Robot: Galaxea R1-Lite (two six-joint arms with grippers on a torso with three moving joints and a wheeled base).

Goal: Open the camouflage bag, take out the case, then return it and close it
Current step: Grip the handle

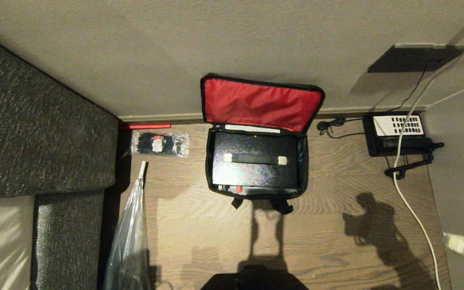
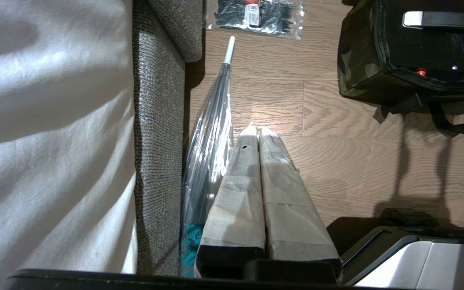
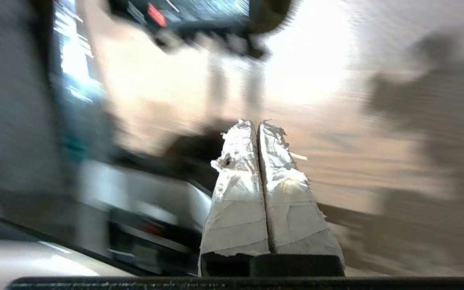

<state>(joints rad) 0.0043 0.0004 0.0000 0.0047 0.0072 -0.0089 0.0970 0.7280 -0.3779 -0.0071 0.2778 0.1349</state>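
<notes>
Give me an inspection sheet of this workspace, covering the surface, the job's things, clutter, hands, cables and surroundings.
Surface: wood-grain floor, shadows across it.
Job's things: camouflage bag stands open, red-lined lid leaning back against the wall; the case sits inside, handle up.
Clutter: packet of black cable ties; clear folded umbrella lying beside the sofa.
Hands: left hand shut, empty, above the floor near the umbrella; right hand shut, empty, away from the bag.
Cables: white cable crossing a black telephone; coiled black cords beside it.
Surroundings: grey sofa, beige wall.
</notes>
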